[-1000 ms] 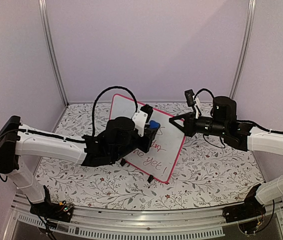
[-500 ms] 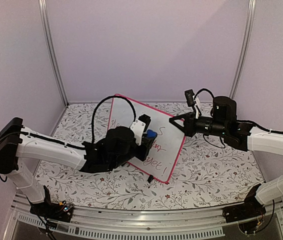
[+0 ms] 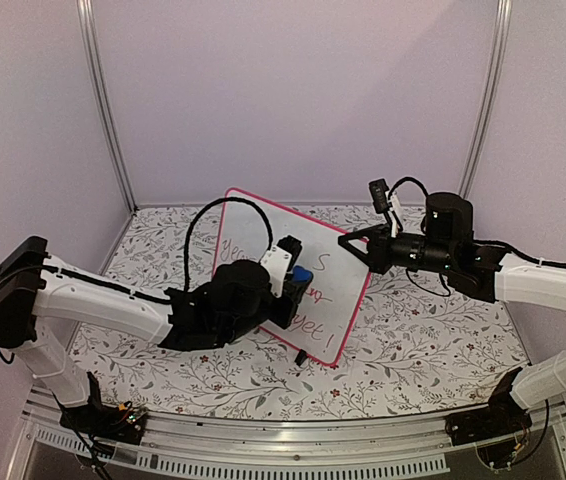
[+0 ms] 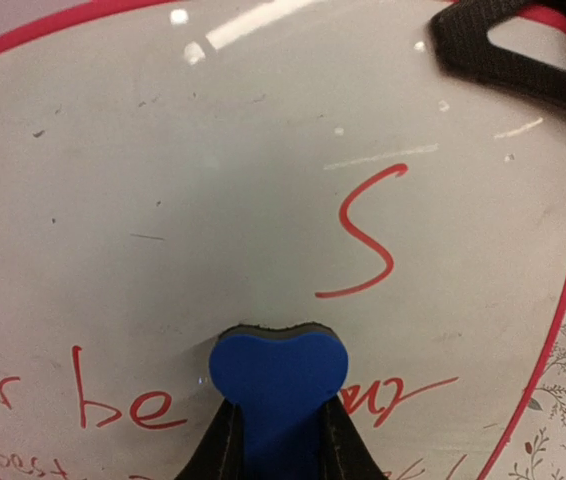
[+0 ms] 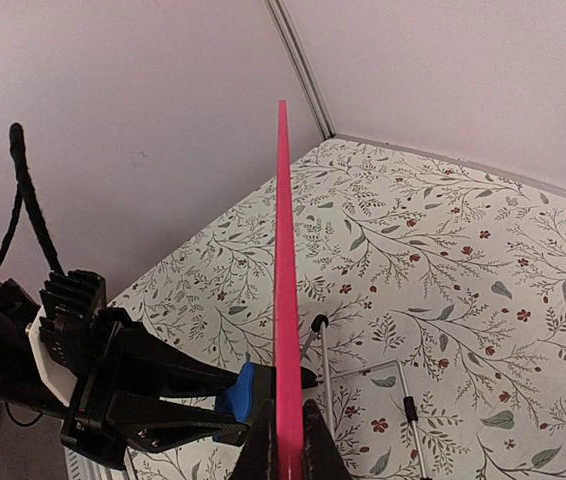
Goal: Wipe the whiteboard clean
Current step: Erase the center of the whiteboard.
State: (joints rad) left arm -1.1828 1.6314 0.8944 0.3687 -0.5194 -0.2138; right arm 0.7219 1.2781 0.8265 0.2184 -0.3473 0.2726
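The whiteboard (image 3: pixel 253 222), pink-framed with red handwriting, stands tilted on the table. My left gripper (image 3: pixel 296 272) is shut on a blue eraser (image 3: pixel 305 273) and presses it against the board face. In the left wrist view the eraser (image 4: pixel 277 372) sits between my fingers (image 4: pixel 221 450), below a red "S" and beside "be" on the whiteboard (image 4: pixel 193 180). My right gripper (image 3: pixel 355 241) is shut on the board's upper right edge. In the right wrist view the pink board edge (image 5: pixel 282 260) runs up from my right gripper (image 5: pixel 288 440), with the eraser (image 5: pixel 235 392) to its left.
The table has a floral cloth (image 3: pixel 413 330), with plain walls behind and two metal corner posts (image 3: pixel 103 100). A thin wire stand (image 5: pixel 363 372) props the board from behind. The board's black feet (image 3: pixel 301 357) rest on the cloth.
My left gripper has slid the eraser down the board face and its arm has lowered, uncovering writing at the board's upper left. The right gripper and board have stayed still.
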